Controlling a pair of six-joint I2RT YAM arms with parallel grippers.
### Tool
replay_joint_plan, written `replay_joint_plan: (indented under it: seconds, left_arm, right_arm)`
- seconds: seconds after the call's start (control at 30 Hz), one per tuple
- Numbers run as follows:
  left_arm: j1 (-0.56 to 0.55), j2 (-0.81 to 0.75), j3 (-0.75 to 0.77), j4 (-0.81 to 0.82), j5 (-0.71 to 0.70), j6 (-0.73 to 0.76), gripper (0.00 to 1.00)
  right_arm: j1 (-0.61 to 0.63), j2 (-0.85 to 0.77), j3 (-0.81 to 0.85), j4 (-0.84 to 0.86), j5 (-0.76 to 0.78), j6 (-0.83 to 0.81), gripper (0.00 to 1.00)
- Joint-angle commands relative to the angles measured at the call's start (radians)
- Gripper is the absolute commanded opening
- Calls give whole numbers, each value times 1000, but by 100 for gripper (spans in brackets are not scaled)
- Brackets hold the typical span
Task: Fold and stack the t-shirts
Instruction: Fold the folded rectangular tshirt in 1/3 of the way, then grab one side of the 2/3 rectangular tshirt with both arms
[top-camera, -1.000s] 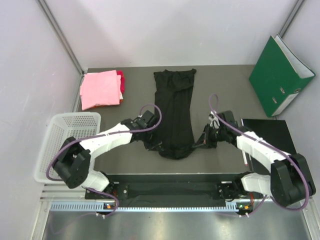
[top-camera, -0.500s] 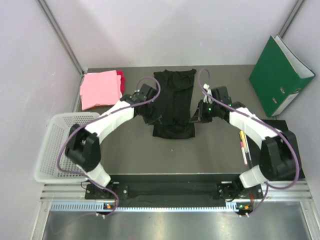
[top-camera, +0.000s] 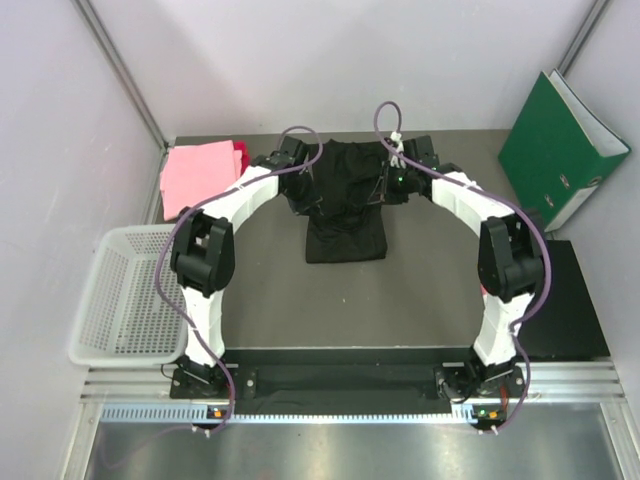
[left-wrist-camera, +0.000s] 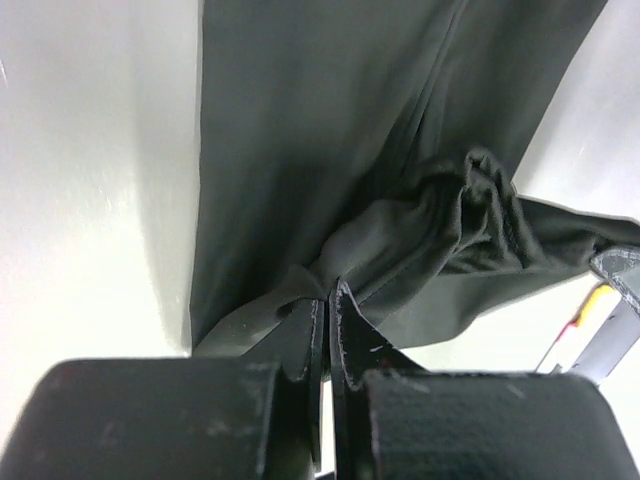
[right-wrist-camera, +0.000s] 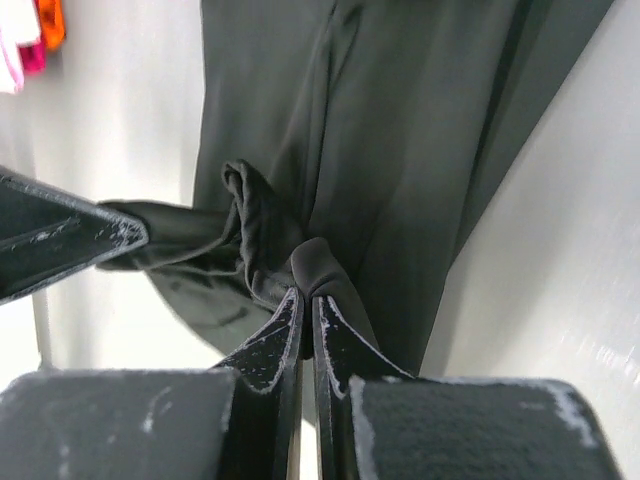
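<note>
Step in hand: the second fold of the black cloth t-shirt (top-camera: 345, 235) is judged to be under way. The garment is already narrowed into a long strip, and one end is lifted and held over the rest.
Position of garment: it lies at the far middle of the grey table (top-camera: 430, 290), between the two outstretched arms, with a flat doubled portion toward the near side.
Left gripper (left-wrist-camera: 327, 300): its fingers are closed tight on a bunched pinch of black cloth at the strip's left edge, with folds gathered just beyond the tips.
Right gripper (right-wrist-camera: 306, 298): its fingers are likewise clamped on a gathered corner of black cloth at the right edge. A finger of the other arm is seen just beside it in the right wrist view.
Stack: a folded light pink t-shirt (top-camera: 198, 178) rests at the far left corner, with a darker pink-red t-shirt (top-camera: 241, 158) showing at its right edge, near the black one but apart from it.
Next move: the held end probably needs to be lowered evenly, with both corners level and the cloth taut, before both grips are opened together. Uneven release would likely leave creases.
Remaining: the fold is not yet laid flat, and the black shirt is not yet on the pink stack.
</note>
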Motion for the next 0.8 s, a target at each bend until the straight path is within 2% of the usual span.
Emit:
replay_joint_plan:
  seconds: [0.0, 0.03, 0.07, 0.1, 0.13, 0.17, 0.2, 0.27, 0.3, 0.33, 0.37, 0.4, 0.47, 0.6, 0.7, 0.73, 0.77]
  left_arm:
    - [55, 73, 128, -17, 63, 54, 0]
    - [62, 90, 148, -21, 74, 60, 0]
    - [72, 107, 165, -18, 89, 69, 5]
    - [85, 140, 201, -16, 118, 93, 19]
    - [92, 157, 228, -43, 126, 103, 41]
    - [104, 176, 254, -63, 105, 120, 56]
    - [107, 176, 287, -73, 86, 133, 60]
    - [118, 141, 291, -85, 60, 170, 70]
    - [119, 125, 271, -82, 36, 182, 72]
    - [122, 106, 253, -82, 21, 190, 74]
    - [121, 63, 205, -76, 8, 205, 92]
    - [121, 44, 176, -73, -25, 203, 94]
    - [122, -19, 60, -38, -4, 199, 96]
    - [119, -105, -158, 51, 54, 137, 97]
    - [118, -169, -330, 161, 114, 72, 92]
    - [118, -183, -367, 188, 140, 54, 90]
    - [118, -198, -420, 209, 149, 23, 88]
  right_arm:
    - [-18, 87, 137, 6, 22, -8, 1]
    - [-18, 102, 167, 3, 33, -2, 1]
    - [-21, 131, 180, 2, 41, 4, 2]
    - [-27, 145, 209, -1, 64, 19, 5]
    - [-28, 157, 221, -21, 79, 27, 8]
    - [-34, 174, 232, -29, 96, 32, 12]
    - [-36, 170, 229, -31, 137, 43, 33]
    - [-38, 112, 197, -5, 195, 46, 60]
    - [-38, 81, 140, 17, 241, 53, 86]
    - [-38, 47, 109, 35, 261, 56, 99]
    - [-38, -12, 82, 55, 271, 59, 100]
    - [-39, -36, 36, 52, 291, 61, 100]
    - [-41, -86, -30, 31, 280, 72, 100]
    - [-45, -126, -173, 37, 121, 112, 100]
    - [-44, -155, -312, 102, 30, 171, 100]
    - [-41, -163, -342, 113, 16, 182, 98]
    - [-39, -163, -383, 118, -1, 197, 92]
